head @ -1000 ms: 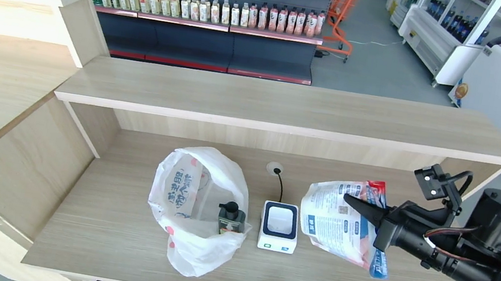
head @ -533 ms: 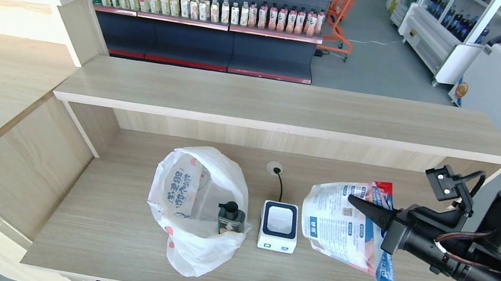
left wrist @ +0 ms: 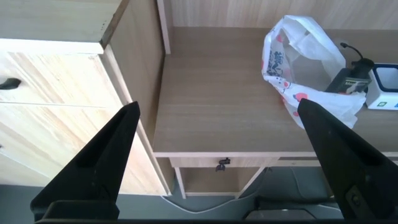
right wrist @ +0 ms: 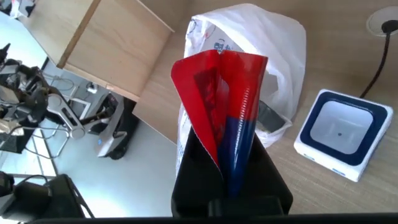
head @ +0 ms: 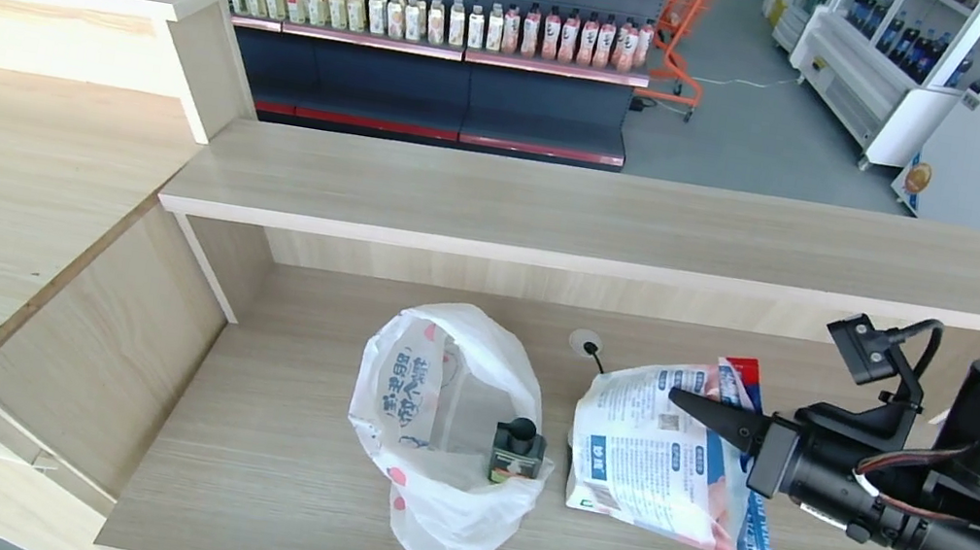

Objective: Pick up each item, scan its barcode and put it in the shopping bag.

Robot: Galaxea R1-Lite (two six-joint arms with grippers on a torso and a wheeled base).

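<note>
My right gripper (head: 678,401) is shut on a large white, blue and red packet (head: 653,453) and holds it above the counter, just right of the shopping bag. In the right wrist view the packet's red and blue edge (right wrist: 227,106) stands up between the fingers (right wrist: 193,162), with the white scanner (right wrist: 342,134) to the right of it. In the head view the packet hides the scanner. The white shopping bag (head: 446,426) lies open, with a dark pump bottle (head: 518,452) in its mouth. My left gripper (left wrist: 224,162) hangs open off the counter's left front corner, with the bag (left wrist: 305,62) far from it.
The scanner's cable runs to a round hole (head: 585,339) in the counter (head: 270,486). A raised ledge (head: 626,223) runs along the back and a wooden side wall (head: 98,331) closes the left. Bare counter lies left of the bag.
The head camera has shifted, so the whole scene sits further right. Against the scanner, my right gripper has carried the packet left, and the packet now covers the scanner.
</note>
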